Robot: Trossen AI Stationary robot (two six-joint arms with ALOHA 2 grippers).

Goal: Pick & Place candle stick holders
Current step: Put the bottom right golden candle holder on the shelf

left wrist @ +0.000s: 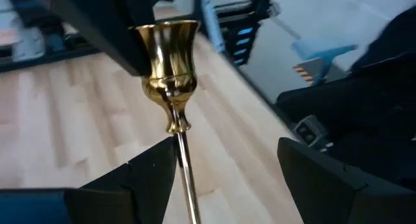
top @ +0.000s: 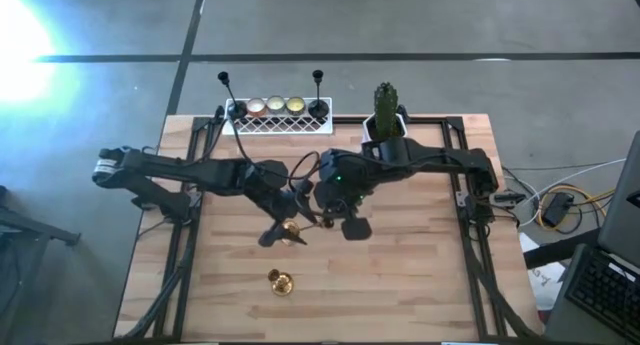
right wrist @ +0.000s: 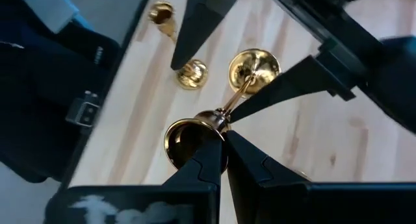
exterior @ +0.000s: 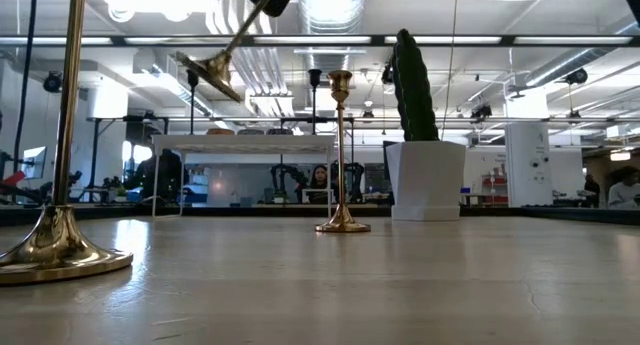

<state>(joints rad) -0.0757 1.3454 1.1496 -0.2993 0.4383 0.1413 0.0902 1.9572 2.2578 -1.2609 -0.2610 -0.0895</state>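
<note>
Hovering left gripper [top: 283, 207]: over mid-table, fingers spread either side of the gold holder's stem, not pressing it.
Gold holder [top: 291, 231]: lifted off the table [top: 420, 285], tilted, base swinging free.
Right gripper [right wrist: 224, 152]: pinched tight on that holder at the rim of its cup.
Second gold holder [top: 281, 282]: standing nearer the front edge.
White tray [top: 280, 122]: back edge, cream cups inside, black holders at its ends.
Cactus pot [top: 385, 125]: beside the tray.

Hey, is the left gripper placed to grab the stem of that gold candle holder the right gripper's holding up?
Probably yes: the left gripper is open astride the stem of the gold holder, nothing between, while the right gripper pinches its cup end.
</note>
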